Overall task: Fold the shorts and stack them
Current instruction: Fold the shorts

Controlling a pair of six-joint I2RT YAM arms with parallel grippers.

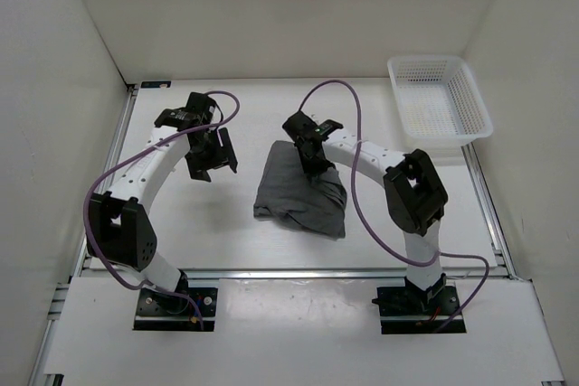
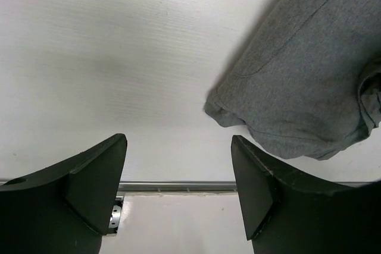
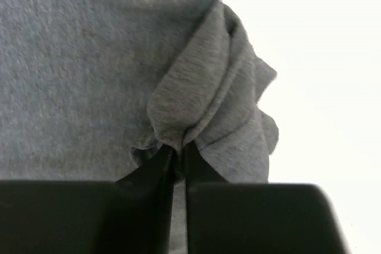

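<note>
The right gripper [image 3: 177, 150] is pinching a bunched fold of the grey shorts [image 1: 294, 196], fingers almost touching. The shorts are lying folded in the middle of the table [image 1: 217, 223]. The left gripper [image 2: 178, 147] is hovering beside them, wide open and holding nothing

Room between left fingers [image 1: 222, 155], shorts [image 1: 297, 194]; basket [image 1: 471, 97] far right.
</note>
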